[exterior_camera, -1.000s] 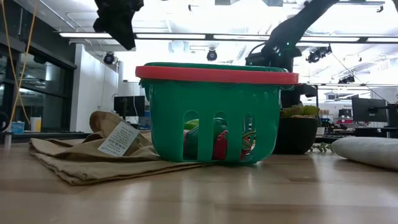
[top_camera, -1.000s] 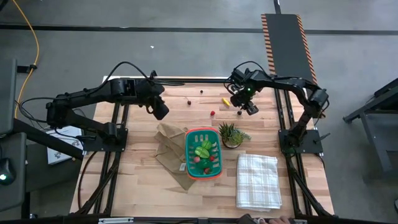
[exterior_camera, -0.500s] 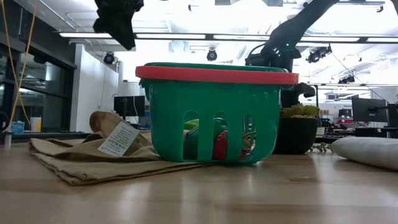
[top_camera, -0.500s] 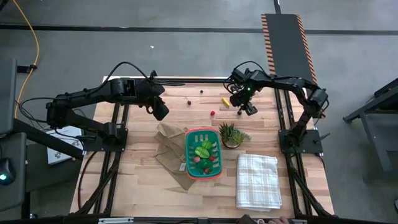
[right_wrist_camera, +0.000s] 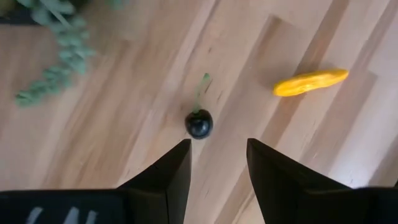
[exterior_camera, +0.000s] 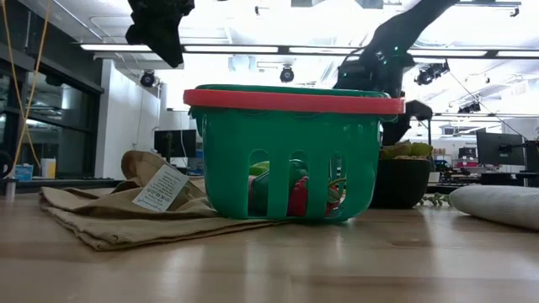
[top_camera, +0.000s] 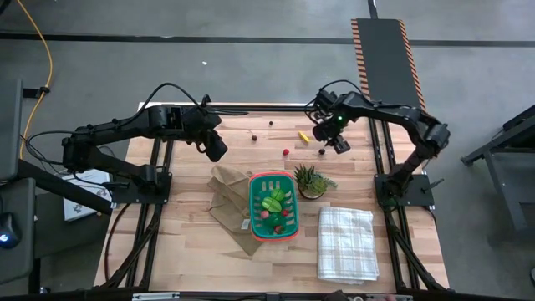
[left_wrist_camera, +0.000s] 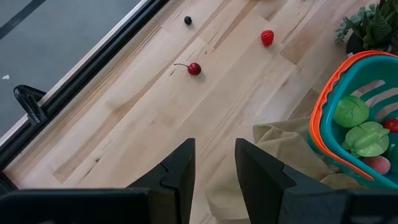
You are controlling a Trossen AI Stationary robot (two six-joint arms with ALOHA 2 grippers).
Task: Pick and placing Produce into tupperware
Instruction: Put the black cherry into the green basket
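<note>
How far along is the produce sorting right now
Done: several green and red pieces sit in the basket. In hand: nothing; the open right gripper hovers over a dark berry. Left: that berry, the yellow piece, a cherry, a raspberry and another dark berry.

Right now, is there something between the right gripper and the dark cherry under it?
Nothing visible. The right gripper stands open over the dark cherry, with only bare table between them. The yellow piece lies off to one side, and the plant trails off to the other.
</note>
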